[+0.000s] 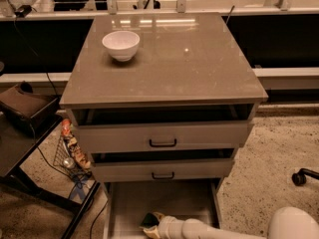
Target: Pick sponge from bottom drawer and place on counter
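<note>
the end effector point(155, 227) is down in the bottom drawer point(164, 198), right at the sponge point(148, 218). whether it grips it, i cannot tell.

There is one counter point(199, 68), and on it stands one white bowl point(121, 45). Under it are three drawers: one top drawer point(214, 135), one middle drawer point(204, 169) and one bottom drawer point(164, 200). There are two black handles, one on the top drawer point(163, 143) and one on the middle drawer point(163, 176). One sponge point(148, 219) lies in the bottom drawer. One gripper point(158, 225) sits in that drawer right by the sponge, at the end of one white arm point(204, 229). One black caster wheel point(299, 178) is on the floor at the right, and one dark side table point(20, 148) stands at the left.
</note>
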You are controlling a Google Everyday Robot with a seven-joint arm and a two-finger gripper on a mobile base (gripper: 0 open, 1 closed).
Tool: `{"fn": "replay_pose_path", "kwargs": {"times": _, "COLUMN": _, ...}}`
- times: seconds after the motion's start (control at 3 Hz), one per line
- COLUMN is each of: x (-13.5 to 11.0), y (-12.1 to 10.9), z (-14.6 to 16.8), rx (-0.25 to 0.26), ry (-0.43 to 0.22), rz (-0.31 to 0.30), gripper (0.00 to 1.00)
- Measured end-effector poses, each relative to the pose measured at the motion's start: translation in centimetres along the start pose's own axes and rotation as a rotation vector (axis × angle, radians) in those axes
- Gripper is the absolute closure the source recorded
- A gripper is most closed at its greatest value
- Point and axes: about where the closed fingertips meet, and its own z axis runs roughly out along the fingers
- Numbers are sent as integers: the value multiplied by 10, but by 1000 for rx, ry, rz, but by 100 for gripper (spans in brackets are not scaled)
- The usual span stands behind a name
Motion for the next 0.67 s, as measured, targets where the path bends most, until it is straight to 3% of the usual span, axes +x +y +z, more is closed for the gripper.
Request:
{"fn": "replay_pose_path", "kwargs": {"times": 0.33, "x": -36, "y": 7, "z": -91, "rx": -76, "ry": 7, "rz": 92, "gripper": 100}}
{"fn": "replay_pose_path", "kwargs": {"times": 0.67, "x": -74, "y": 19, "z": -159, "rx": -103, "ry": 28, "rz": 153, "gripper": 100}}
